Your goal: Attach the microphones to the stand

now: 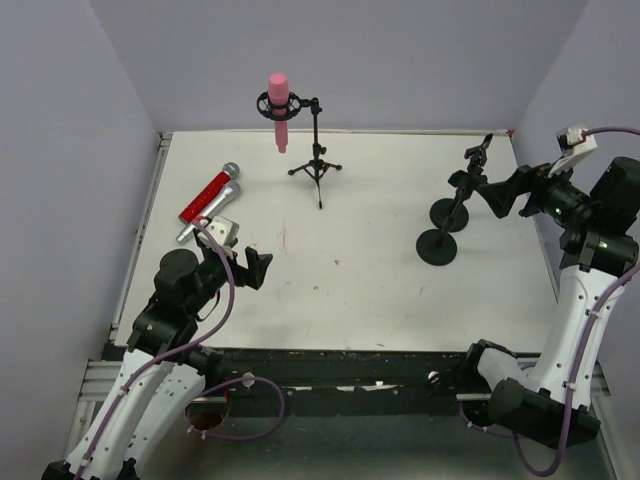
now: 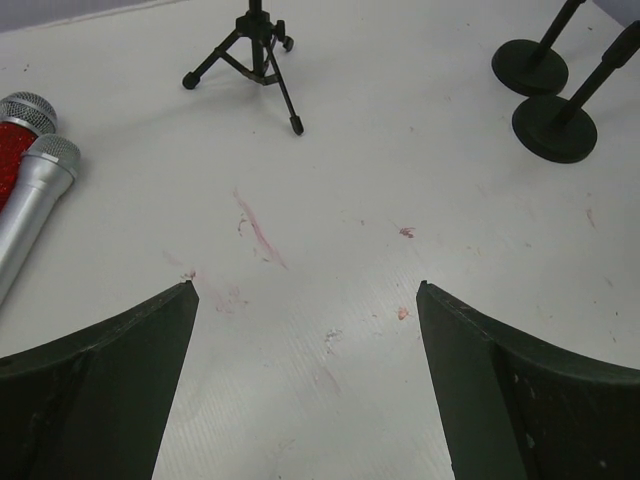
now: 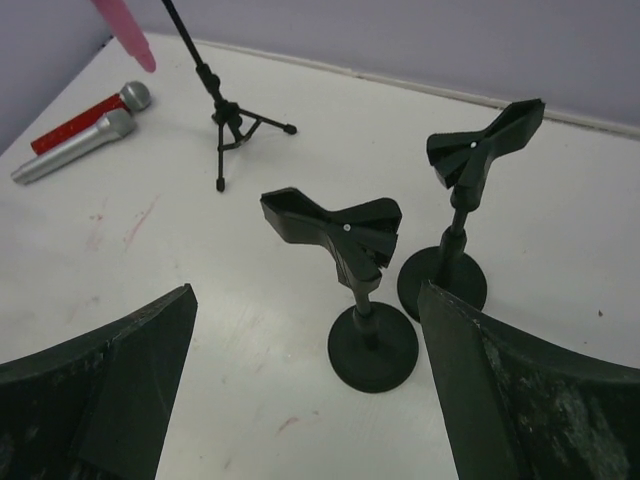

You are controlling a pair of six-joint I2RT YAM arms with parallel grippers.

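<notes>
The pink microphone (image 1: 279, 108) hangs head-up in the ring clip of the black tripod stand (image 1: 318, 150) at the back; its tip shows in the right wrist view (image 3: 127, 32). The red microphone (image 1: 207, 194) and the silver-grey microphone (image 1: 212, 210) lie side by side on the table at the left, and both show in the left wrist view (image 2: 12, 150) (image 2: 35, 200). My left gripper (image 1: 262, 270) is open and empty, just right of them. My right gripper (image 1: 495, 198) is open and empty, beside two round-base stands (image 3: 345, 228) (image 3: 482, 148) whose clips are empty.
The white table (image 1: 350, 290) has a raised rim on the left and purple walls on three sides. The tripod's legs (image 2: 250, 55) spread at the back centre. The two round bases (image 1: 440, 246) (image 1: 450, 213) stand close together at the right.
</notes>
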